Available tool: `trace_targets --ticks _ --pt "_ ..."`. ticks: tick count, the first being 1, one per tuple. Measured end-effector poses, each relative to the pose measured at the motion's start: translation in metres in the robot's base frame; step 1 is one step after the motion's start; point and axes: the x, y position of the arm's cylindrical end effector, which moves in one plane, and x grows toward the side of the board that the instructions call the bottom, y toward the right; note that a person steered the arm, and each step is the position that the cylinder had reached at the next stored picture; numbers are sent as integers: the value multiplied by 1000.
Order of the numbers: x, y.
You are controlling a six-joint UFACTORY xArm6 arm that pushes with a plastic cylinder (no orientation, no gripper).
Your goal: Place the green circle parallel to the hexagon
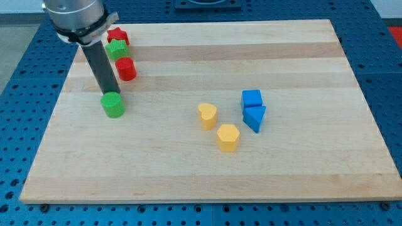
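The green circle (114, 104) lies on the wooden board (207, 163) at the view's left. My tip (109, 92) stands right at its top edge, touching or nearly touching it. The red circle (126, 68) lies a little above and to the right of the tip. A green star (115, 49) and a red star (117, 36) lie above that, near the board's top left corner, partly beside the rod.
A yellow heart (207, 115) and a yellow hexagon-like block (228, 137) lie at the board's middle. A blue cube (252, 99) and a blue triangle (254, 117) lie just right of them. The arm's body (74, 16) hangs over the top left corner.
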Motion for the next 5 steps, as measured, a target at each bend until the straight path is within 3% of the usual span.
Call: trace_targets --ticks 1,3,4,5 --pt "7 21" --pt "6 -43" --pt "11 -40" --pt "24 6"
